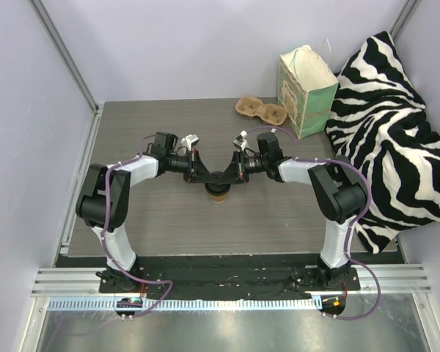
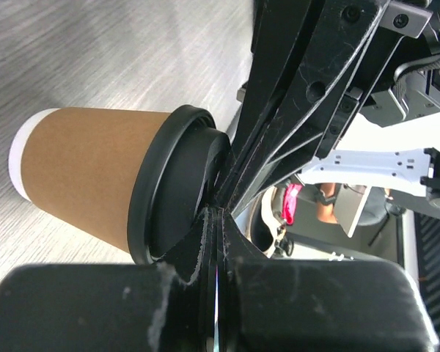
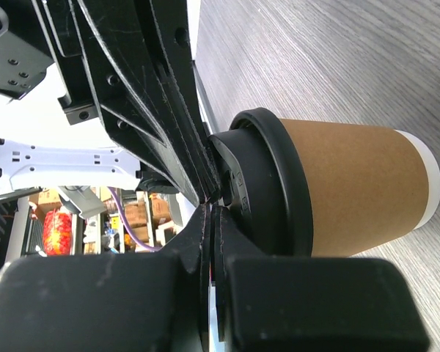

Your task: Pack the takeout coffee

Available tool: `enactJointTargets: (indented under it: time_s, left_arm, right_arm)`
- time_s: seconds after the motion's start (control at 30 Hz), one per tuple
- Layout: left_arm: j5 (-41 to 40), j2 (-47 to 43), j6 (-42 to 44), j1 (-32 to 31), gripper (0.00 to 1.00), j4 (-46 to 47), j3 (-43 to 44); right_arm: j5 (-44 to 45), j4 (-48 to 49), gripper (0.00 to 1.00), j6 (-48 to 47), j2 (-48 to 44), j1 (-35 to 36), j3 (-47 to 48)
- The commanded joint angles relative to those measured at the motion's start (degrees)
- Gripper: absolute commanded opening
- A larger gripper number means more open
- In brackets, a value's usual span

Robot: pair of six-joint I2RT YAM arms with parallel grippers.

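Left fingers [image 2: 183,257]: nearest the lens in the left wrist view. They are pressed together with nothing between them, so my left gripper [image 2: 218,211] ends in a single tip that appears to touch the top of the lid [image 2: 169,183].
Right fingers [image 3: 249,293]: likewise pressed together and empty. The tip of my right gripper [image 3: 211,211] meets the same lid from the opposite side.
Takeout coffee [image 1: 218,193]: upright at the centre of the table [image 1: 169,227], under both tips. I reach it from 10 o'clock and from 2 o'clock.
Done: the lid sits on the cup, as far as both wrist views show.
Left: the packing itself, I judge. The cup stands well apart from the carrier [image 1: 261,110] at its 1 o'clock and from the bag [image 1: 306,92] beyond it, toward 2 o'clock. Neither gripper holds the cup.
Top view only: bag, carrier, zebra cushion [image 1: 392,132] at 3 o'clock, and the open table between them.
Wrist views only: the tip-to-lid meeting, which my arms hide from above, and the brown wall of the cup with a white band at the end away from the lid.
Not shown: the bag's interior.
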Motion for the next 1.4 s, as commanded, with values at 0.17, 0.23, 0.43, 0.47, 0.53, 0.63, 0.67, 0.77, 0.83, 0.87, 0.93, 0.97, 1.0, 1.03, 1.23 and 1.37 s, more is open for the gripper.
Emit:
enactJointTargets:
  time_s: [0.17,0.23,0.43,0.47,0.53,0.63,0.67,0.77,0.83,0.87,0.93,0.97,1.0,1.03,1.23,1.37]
  left_arm:
    - [-9.4,8.7,6.3,0.9,0.00,-4.6,-3.4]
    - [-9.5,9.7,6.6,1.1,0.00,-4.1,-3.7]
    - [-9.5,10.6,7.2,1.6,0.00,-3.8,-3.9]
    - [-9.5,10.5,7.3,1.6,0.00,-3.7,-3.9]
    - [-9.0,9.9,7.4,1.6,0.00,-3.7,-3.8]
    - [-6.2,7.9,7.3,1.5,0.00,-3.2,-2.4]
    - [-5.2,7.2,6.9,1.4,0.00,-2.9,-1.7]
    - [-3.0,3.2,6.1,0.9,0.00,-2.9,0.3]
    - [-2.7,1.3,5.4,0.7,0.00,-2.6,1.0]
    - [-2.2,-0.3,4.7,0.6,0.00,-2.2,1.1]
    - [-1.4,-1.3,2.4,0.5,0.00,-1.5,0.9]
    - [-1.1,-2.0,1.8,0.5,0.00,-0.9,1.0]
    - [-0.6,-3.2,1.0,0.4,0.00,-0.6,0.8]
    - [-0.5,-3.7,0.7,0.4,0.00,-0.4,0.8]
    - [0.2,-8.8,-1.4,0.3,0.00,0.2,-0.7]
    - [0.4,-10.4,-1.5,-0.7,0.00,0.9,-3.0]
  right_arm:
    - [12.5,-11.0,0.01,-9.4,6.5,-0.6,-1.8]
    - [12.8,-11.5,0.01,-10.0,7.1,-0.5,-1.7]
    - [13.6,-12.1,0.01,-10.9,8.0,-0.5,-1.8]
    - [13.6,-12.1,0.01,-10.9,8.0,-0.5,-1.9]
    - [13.4,-12.0,0.01,-11.0,7.3,-0.5,-2.0]
    - [11.4,-11.4,0.01,-10.5,5.6,-0.5,-1.7]
    - [11.0,-11.0,0.01,-10.1,5.0,-0.4,-1.4]
    - [7.9,-8.0,0.01,-6.8,2.7,-0.4,-0.9]
    - [5.9,-1.6,0.01,-2.8,1.6,-0.3,-1.3]
    - [4.5,1.0,0.01,-0.7,1.1,-0.1,-1.8]
    - [3.4,6.1,0.01,3.9,-0.3,0.1,-2.2]
    - [2.6,7.0,0.01,4.9,-0.7,0.5,-2.0]
    - [2.4,7.8,0.01,6.7,-1.8,0.6,-1.8]
    - [1.9,10.1,0.01,8.2,-2.2,0.6,-1.9]
    - [0.6,18.6,0.01,17.3,-5.0,0.9,-3.3]
    - [1.0,23.7,0.01,22.6,-4.5,0.8,-4.1]
